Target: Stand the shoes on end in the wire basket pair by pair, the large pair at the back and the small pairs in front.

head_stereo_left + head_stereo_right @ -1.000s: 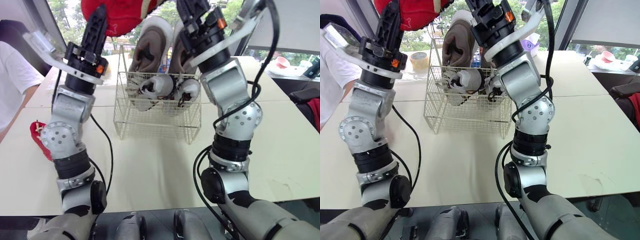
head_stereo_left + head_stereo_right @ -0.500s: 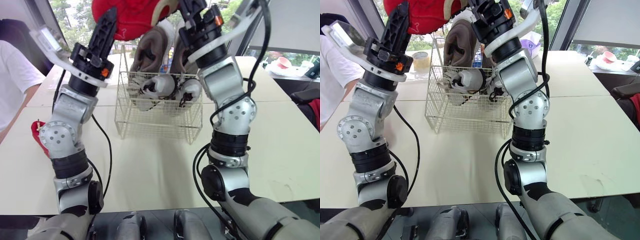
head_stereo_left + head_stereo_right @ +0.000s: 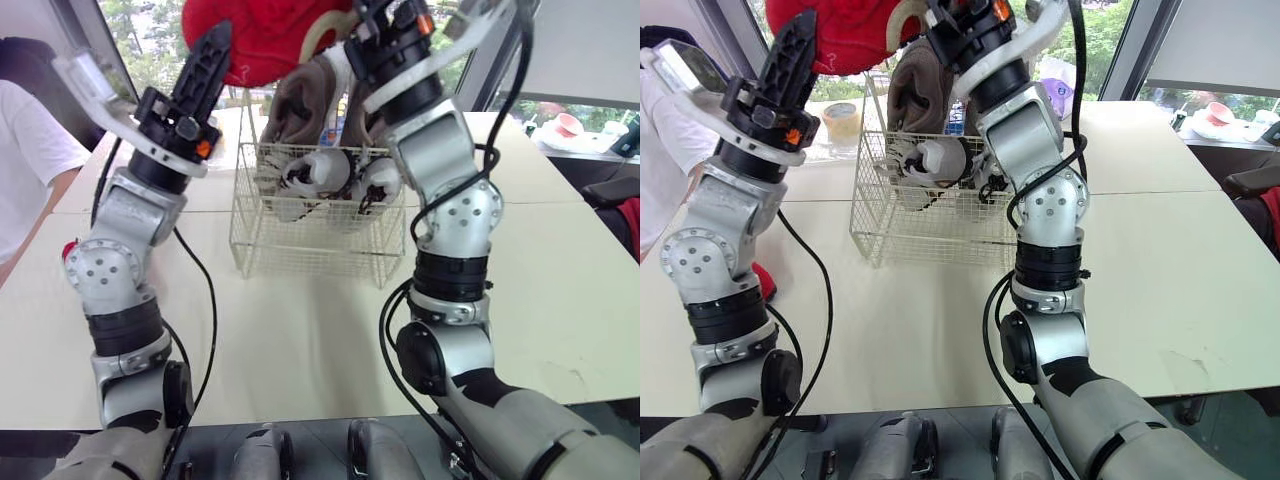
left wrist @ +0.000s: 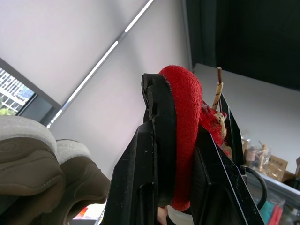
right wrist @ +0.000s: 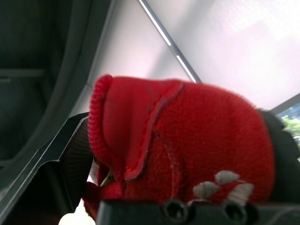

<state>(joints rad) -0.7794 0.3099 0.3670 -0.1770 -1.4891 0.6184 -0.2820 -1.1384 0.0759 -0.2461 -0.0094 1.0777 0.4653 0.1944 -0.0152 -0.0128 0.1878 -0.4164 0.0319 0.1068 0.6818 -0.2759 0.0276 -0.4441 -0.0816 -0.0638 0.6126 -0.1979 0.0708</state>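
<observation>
Both arms have barely moved, so the red shoe (image 3: 265, 35) still hangs over the wire basket (image 3: 315, 240). From the head, the left gripper (image 3: 208, 62) and right gripper (image 3: 375, 25) reach up to it. Big brown shoes (image 3: 300, 100) stand at the basket's back, small white shoes (image 3: 325, 170) in front. At the left wrist, black fingers (image 4: 140, 178) pinch the shoe's edge. At the right wrist, the shoe sits between that gripper's open fingers (image 5: 65, 154).

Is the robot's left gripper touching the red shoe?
Touching. The left wrist view shows the left gripper with black fingers pressed against both sides of the red shoe.
</observation>
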